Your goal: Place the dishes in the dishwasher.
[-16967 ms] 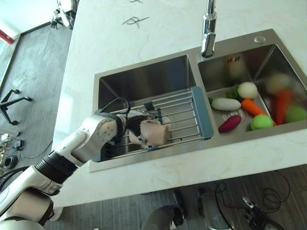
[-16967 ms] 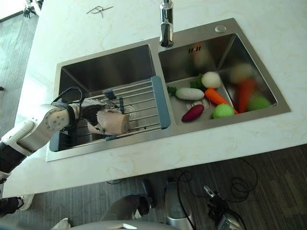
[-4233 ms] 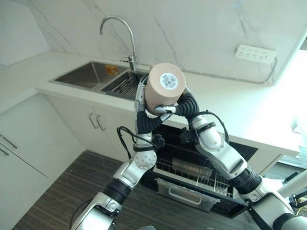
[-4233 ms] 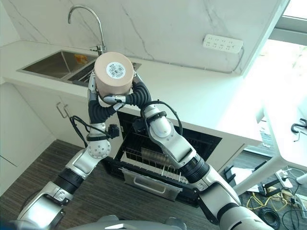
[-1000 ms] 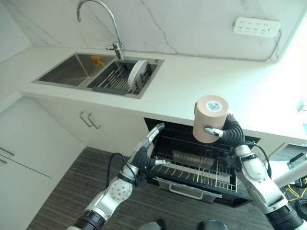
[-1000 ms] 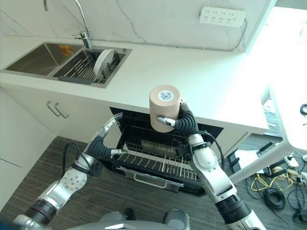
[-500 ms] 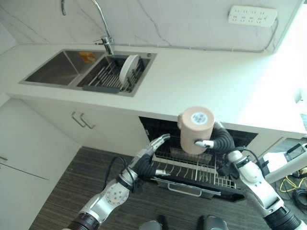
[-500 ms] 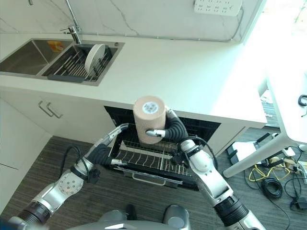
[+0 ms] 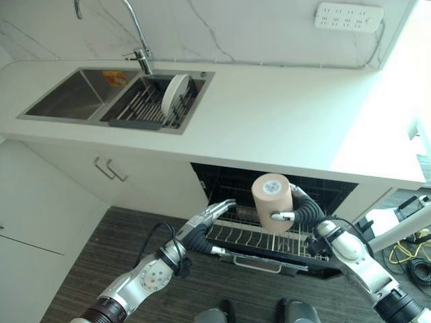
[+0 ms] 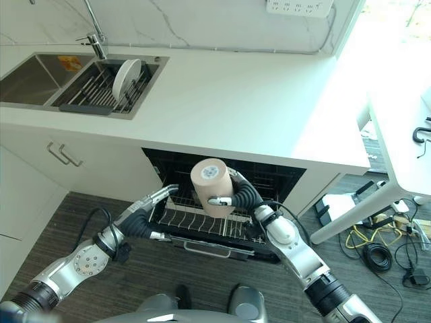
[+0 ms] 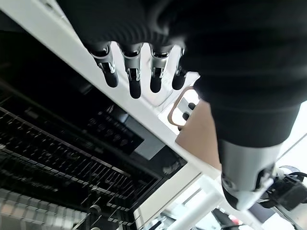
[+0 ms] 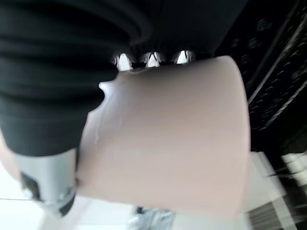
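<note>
Kitchen corner with a white marble-veined worktop (image 9: 283,114) and matching wall, grey wood-look floor below.

Sink (image 9: 64,97): steel, two basins, set into the worktop's far left end, with a curved tap (image 9: 138,33) at its back edge. A slatted drying rack (image 9: 145,108) lies across the basin nearer the worktop's middle.

Plate (image 9: 176,94): white, standing on edge in the rack, at the end toward the worktop's middle.

Socket strip (image 9: 348,15): white, fixed to the wall above the worktop's far right.

Cabinet doors (image 9: 108,169): white, with two bar handles, under the sink.

Dishwasher (image 10: 222,175): built in under the worktop's front edge, open, dark inside. Its wire rack (image 10: 209,222) is drawn out toward the robot, with a bar handle on its front.

Cup (image 9: 272,200): tan, cylindrical, turned base-up with a round label on the base; held in the air over the drawn-out rack, apart from the wires.

Right hand (image 9: 291,214): fingers and thumb curled round the cup's side; the wrist view shows the cup's wall (image 12: 168,143) close against the palm.

Left hand (image 9: 205,222): at the rack's left front corner, fingers (image 11: 134,79) straight and spread, holding nothing.
</note>
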